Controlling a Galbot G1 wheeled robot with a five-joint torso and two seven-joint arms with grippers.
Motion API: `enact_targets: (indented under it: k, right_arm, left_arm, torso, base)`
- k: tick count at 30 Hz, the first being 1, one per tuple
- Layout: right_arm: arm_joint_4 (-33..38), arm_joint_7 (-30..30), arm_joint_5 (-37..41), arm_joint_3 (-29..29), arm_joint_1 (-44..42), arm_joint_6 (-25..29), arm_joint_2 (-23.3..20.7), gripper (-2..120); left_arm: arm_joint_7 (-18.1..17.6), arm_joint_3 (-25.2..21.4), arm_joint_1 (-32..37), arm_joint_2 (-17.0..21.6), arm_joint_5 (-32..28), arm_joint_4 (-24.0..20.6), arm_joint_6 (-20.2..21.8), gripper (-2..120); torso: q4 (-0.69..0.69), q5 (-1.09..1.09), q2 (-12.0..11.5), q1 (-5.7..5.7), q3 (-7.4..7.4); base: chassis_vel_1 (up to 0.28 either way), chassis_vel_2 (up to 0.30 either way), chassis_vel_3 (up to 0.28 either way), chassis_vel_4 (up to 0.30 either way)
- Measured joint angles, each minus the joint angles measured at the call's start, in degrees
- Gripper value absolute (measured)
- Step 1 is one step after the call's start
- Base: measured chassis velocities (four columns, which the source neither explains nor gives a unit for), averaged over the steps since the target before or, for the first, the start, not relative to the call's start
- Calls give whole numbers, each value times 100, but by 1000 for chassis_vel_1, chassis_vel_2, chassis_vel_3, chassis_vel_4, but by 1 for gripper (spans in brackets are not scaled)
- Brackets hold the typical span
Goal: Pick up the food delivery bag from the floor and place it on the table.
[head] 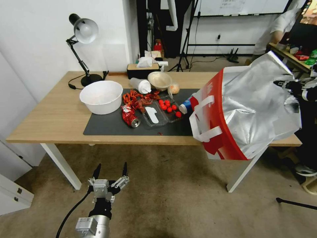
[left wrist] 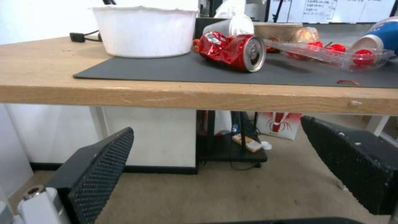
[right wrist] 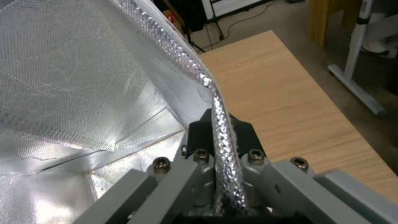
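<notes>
While your right hand [right wrist: 222,130] pinches the bag [head: 244,109] by its foil rim alone, the table bears its weight and you hold just one thin edge. That edge could slip or tear, and the bag could drop back to the floor [head: 171,195]. The bag rests tilted on the right end of the tabletop [head: 49,115], its lower corner below the near edge and its mouth facing right. If you let go now, that corner may tip the bag off. Move it further over the wood first. Watch the left side too: the blue can [head: 186,106] and the tomato tray [head: 163,112] lie just beside the bag, and a shift would knock them. Your left hand [head: 110,172] hovers low over the floor, spread wide, holding nothing.
</notes>
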Motion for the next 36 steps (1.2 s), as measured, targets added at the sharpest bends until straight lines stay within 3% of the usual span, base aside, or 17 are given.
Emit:
enact_targets:
  k: [14,24,36]
  right_arm:
    - [-332,50,72,-352,298,0,-117,0]
    - [-880,-65,-22,-1715,1462,0,-69,0]
    - [-1471,-50,-227,-2619,2647,-35,204,0]
  left_arm:
    - [7,2,47,-35,29,-12,-64,100]
    - [18,3,32,-75,55,-9,-38,100]
    - [5,-12,30,-88,67,14,-37,100]
  torso:
    - [-1,0,0,0,0]
    - [0,1,-1,-1,0]
    - [0,0,-1,-1,0]
  base:
    - [0,0,0,0]
    - [0,0,0,0]
    - [0,0,0,0]
